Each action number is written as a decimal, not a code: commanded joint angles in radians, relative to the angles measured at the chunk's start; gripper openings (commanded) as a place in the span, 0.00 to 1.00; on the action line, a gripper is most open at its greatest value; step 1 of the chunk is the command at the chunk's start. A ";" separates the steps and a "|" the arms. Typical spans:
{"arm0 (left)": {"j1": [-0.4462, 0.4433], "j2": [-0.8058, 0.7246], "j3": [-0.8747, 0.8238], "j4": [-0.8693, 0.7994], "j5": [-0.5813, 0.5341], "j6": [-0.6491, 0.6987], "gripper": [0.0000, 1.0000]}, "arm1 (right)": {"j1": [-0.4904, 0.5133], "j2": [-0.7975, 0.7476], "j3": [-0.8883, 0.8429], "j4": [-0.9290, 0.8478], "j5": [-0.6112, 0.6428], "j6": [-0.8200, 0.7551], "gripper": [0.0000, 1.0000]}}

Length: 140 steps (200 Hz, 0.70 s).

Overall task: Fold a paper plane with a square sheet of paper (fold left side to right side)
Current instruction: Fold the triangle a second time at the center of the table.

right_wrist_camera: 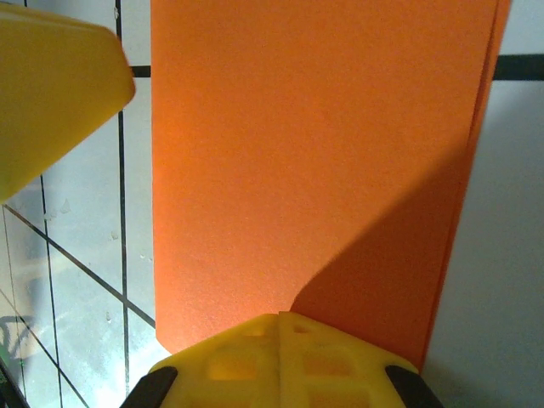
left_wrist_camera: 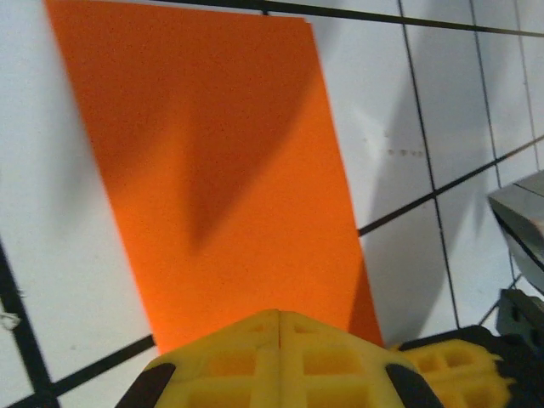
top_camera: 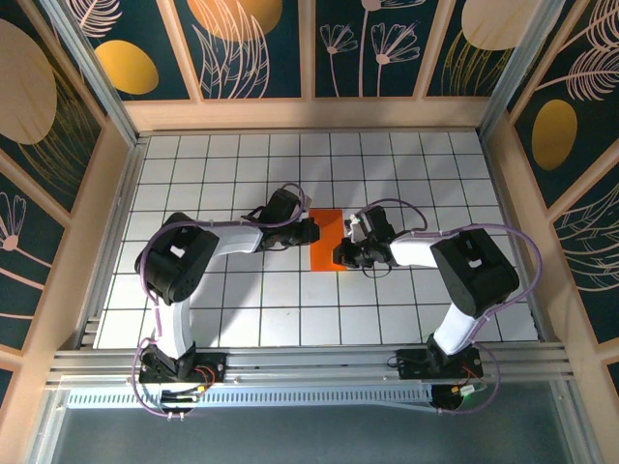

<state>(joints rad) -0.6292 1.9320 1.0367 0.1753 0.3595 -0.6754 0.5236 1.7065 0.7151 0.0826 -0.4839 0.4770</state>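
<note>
Two closed claws [left_wrist_camera: 279, 316] [right_wrist_camera: 279, 316] on paper [top_camera: 326, 246]

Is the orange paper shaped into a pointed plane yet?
No, the orange paper lies flat as a plain narrow rectangle with square corners.

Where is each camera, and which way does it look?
Top view: above and behind the arms, looking down at the tiled table; both arms show, left tool and right tool at the orange paper.
Left wrist: on the left arm, looking along its shut yellow fingers at the paper.
Right wrist: on the right arm, looking along its shut yellow fingers at the paper.
Shared: all see the paper; each wrist view catches the other tool.
</note>
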 commanded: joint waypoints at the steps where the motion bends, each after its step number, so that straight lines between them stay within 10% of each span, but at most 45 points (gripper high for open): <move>1: 0.006 0.029 -0.001 0.001 -0.025 -0.013 0.00 | 0.000 0.062 -0.047 -0.121 0.116 -0.003 0.00; 44: 0.005 0.059 -0.026 0.004 -0.034 -0.017 0.00 | 0.001 0.032 -0.034 -0.116 0.083 0.005 0.01; 140: 0.003 0.059 -0.058 -0.007 -0.062 -0.001 0.00 | -0.092 -0.159 0.022 -0.227 -0.005 -0.031 0.39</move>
<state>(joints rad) -0.6266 1.9701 1.0096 0.2089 0.3283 -0.6819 0.4740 1.5723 0.7311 -0.0475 -0.4839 0.4751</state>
